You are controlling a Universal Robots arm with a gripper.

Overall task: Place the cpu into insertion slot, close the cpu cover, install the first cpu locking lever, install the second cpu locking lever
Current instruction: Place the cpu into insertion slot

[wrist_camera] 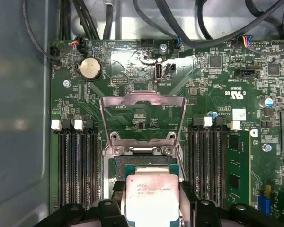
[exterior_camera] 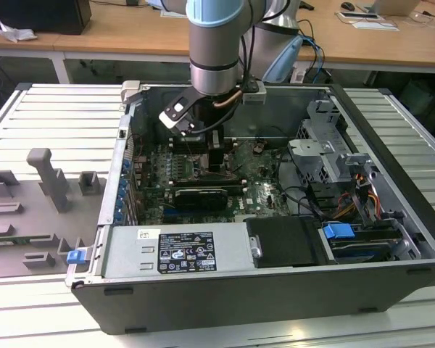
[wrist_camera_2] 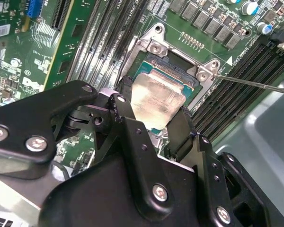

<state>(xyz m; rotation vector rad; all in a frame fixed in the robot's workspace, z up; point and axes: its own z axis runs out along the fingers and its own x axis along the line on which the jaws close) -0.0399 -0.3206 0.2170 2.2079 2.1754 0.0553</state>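
Currently, step one, placing: pincer (wrist_camera_2: 152, 112) clenched on cpu (wrist_camera: 151, 196), poised just over slot (wrist_camera_2: 173, 71) directly beneath; cover (wrist_camera: 142, 98) stands open beyond it. Seating probably calls for square, level alignment.

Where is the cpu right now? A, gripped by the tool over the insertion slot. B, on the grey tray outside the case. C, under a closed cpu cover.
A: the tool grips the cpu right over the insertion slot, and the cpu cover stands open.
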